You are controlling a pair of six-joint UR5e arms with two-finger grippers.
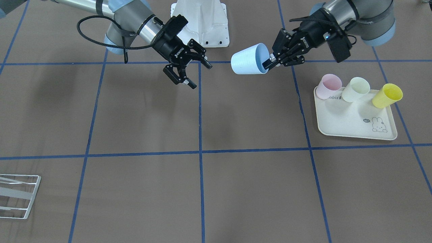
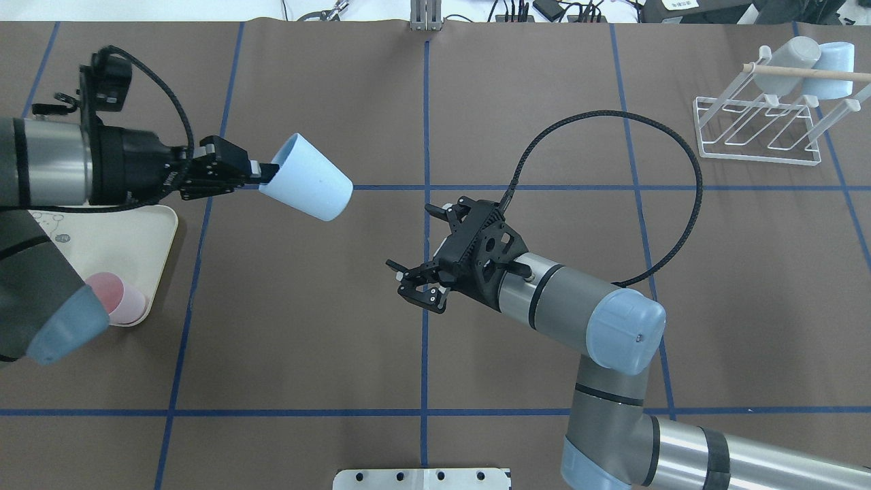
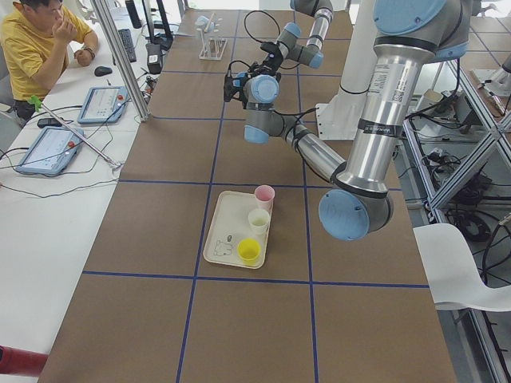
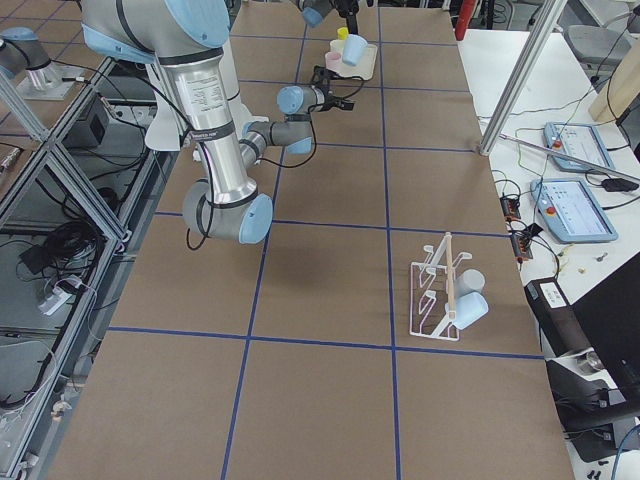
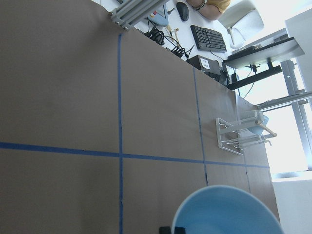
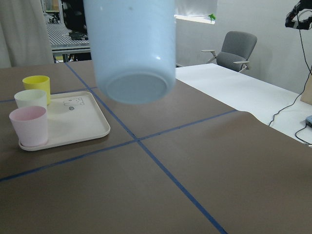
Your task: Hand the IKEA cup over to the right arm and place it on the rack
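The left gripper (image 1: 272,62) is clenched on the rim of the light blue cup (image 1: 247,59), with one finger inside the mouth. It holds the cup in the air, in the upper middle of the front-facing view. The cup lies nearly horizontal, and its bottom is turned toward the right gripper (image 1: 199,75). This one has its jaws spread wide, grasps nothing, and is a little apart from the cup. In the overhead view the rack (image 2: 755,139) stands in the upper right corner, well apart from both grippers, with two pale cups (image 2: 810,64) on it. At the right of the front-facing view a cream tray (image 1: 351,118) carries a pink cup (image 1: 330,86), a whitish cup (image 1: 357,89) and a yellow cup (image 1: 388,95).
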